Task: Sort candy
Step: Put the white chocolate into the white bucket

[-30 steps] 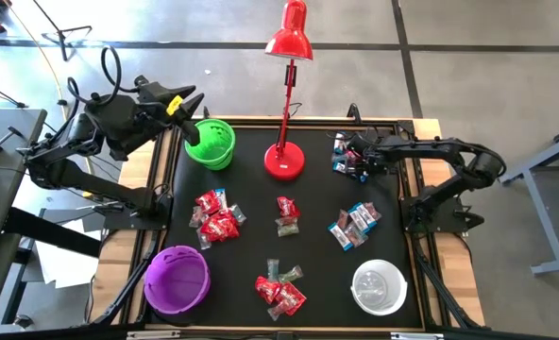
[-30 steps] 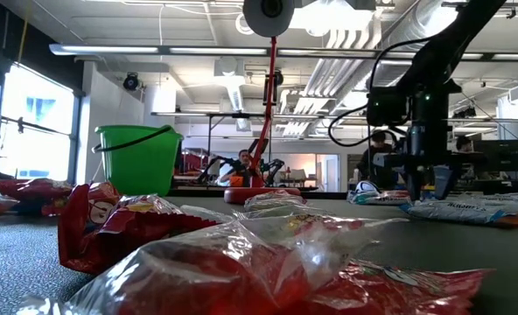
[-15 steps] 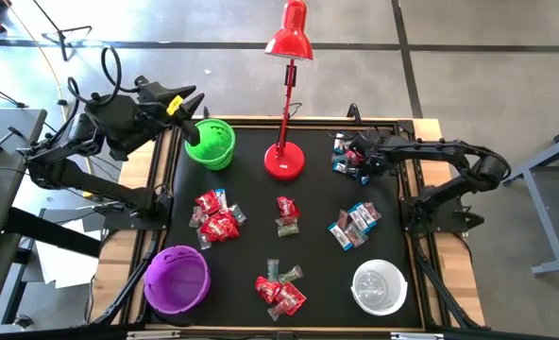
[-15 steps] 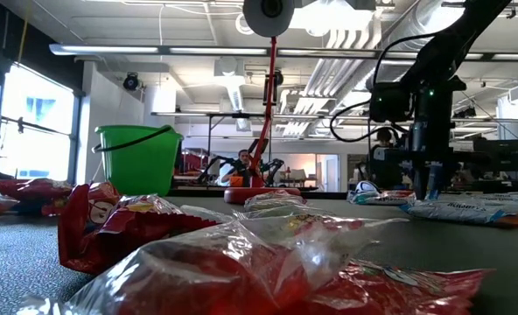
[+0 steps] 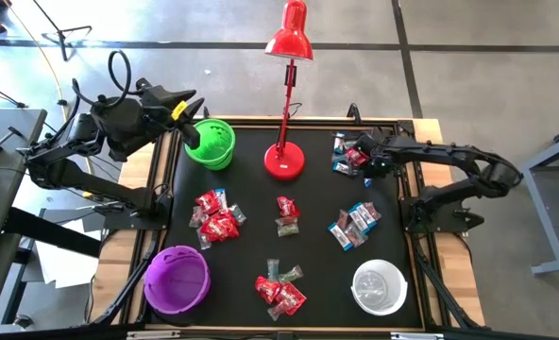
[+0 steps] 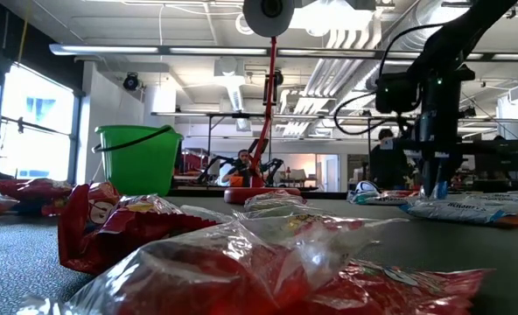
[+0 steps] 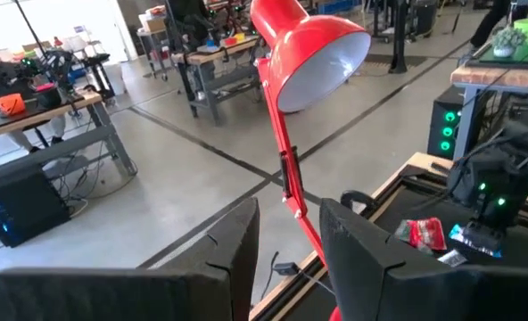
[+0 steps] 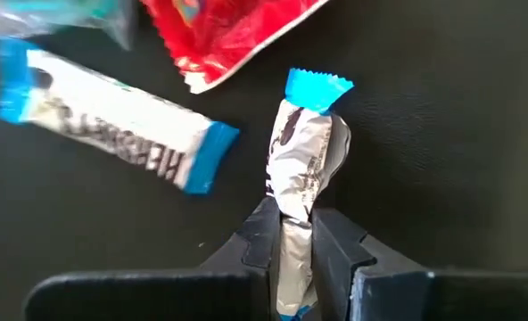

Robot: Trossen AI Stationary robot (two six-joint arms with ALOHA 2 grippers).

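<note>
Candy lies in several small piles on the black mat [image 5: 251, 246]; the far-right pile [image 5: 344, 149] lies beside my right gripper [image 5: 364, 161]. That gripper points down and is shut on a blue-and-white candy [image 8: 304, 152]. Next to it lie another blue-and-white bar [image 8: 112, 125] and a red wrapper [image 8: 228, 31]. In the low view my right gripper [image 6: 436, 185] hangs just over that pile. My left gripper [image 7: 289, 241] is open and holds nothing. It is raised at the far left, beside the green bowl [image 5: 210, 144]. My right gripper pinches the blue-and-white candy between its two fingers, on the silver wrapper near one end [image 8: 292, 227]. The fingers come from above, pointing down, and lie along the candy. Its other end with the blue crimp [image 8: 317, 89] sticks out past the fingertips. I cannot tell whether it is clear of the mat.
A red desk lamp stands on its base [image 5: 285, 161] at the far middle. A purple bowl [image 5: 177, 280] stands near left and a white bowl [image 5: 380, 286] near right. Other candy piles lie at the left [image 5: 215, 215], middle [image 5: 286, 215], right [image 5: 355, 225] and near middle [image 5: 279, 288].
My right gripper has shut on the blue-and-white candy at the far-right pile and has risen a little, while the other sweets there stay put.
</note>
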